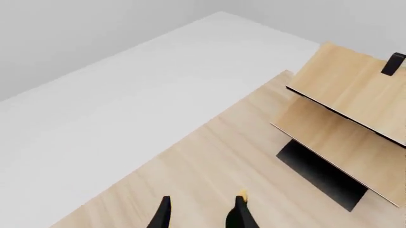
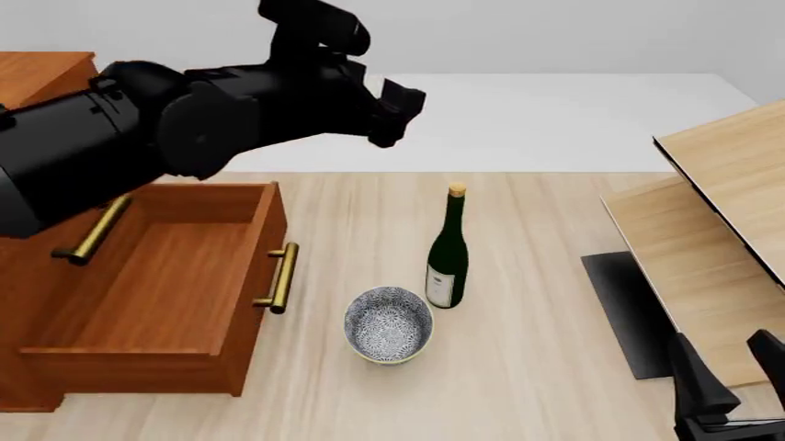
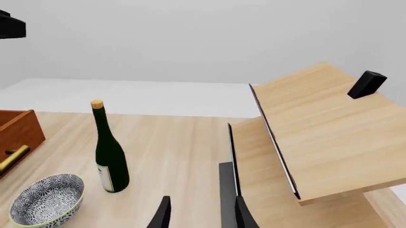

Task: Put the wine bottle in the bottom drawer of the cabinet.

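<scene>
While both claws gape empty, bowl sits btwn wine bottle & bottom drawer.

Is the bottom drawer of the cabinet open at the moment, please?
Open: the bottom drawer is pulled out, its bare interior visible from above; wine bottle stands outside.

Front overlooks table; wrists low, perhaps.

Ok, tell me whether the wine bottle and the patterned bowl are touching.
Apart. The right wrist view shows bare tabletop between the wine bottle and the bowl; the front view shows them close, without settling it.
</scene>
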